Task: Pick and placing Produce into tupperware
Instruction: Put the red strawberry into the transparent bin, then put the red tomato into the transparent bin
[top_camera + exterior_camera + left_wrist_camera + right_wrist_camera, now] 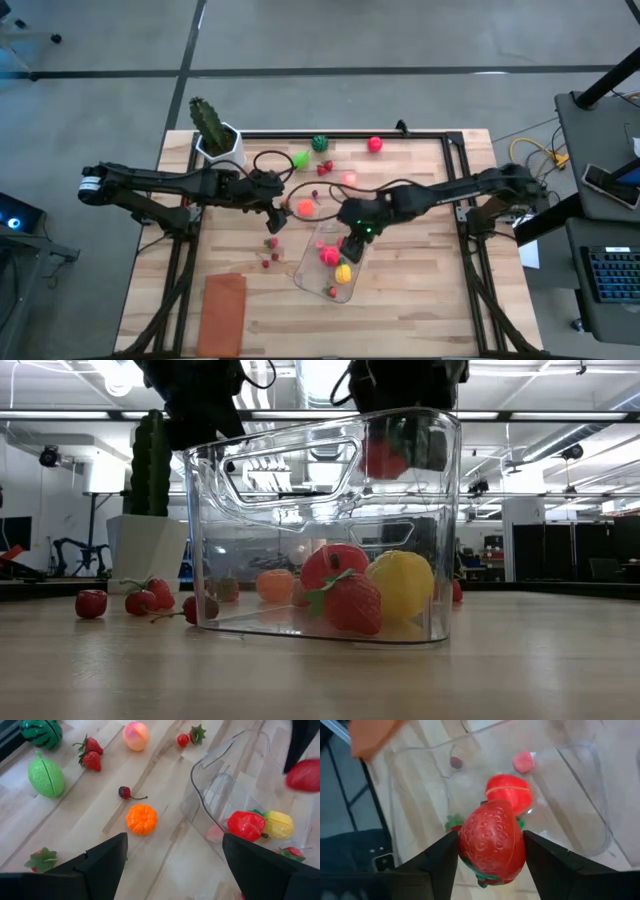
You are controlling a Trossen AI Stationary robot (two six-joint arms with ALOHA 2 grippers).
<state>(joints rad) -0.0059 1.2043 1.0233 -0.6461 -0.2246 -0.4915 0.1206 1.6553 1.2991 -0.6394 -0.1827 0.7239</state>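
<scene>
arms: dark, jointed | cables: black, looped | right hand (352,243): green light

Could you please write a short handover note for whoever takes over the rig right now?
Right gripper: holds a strawberry between its fingers, above the open tupperware.
Left gripper: open, empty, over the table near an orange.
Done: a red fruit, a yellow fruit and another strawberry lie inside.
Left: release this strawberry; gather the loose produce on the table, e.g. a cherry and a peach.
</scene>
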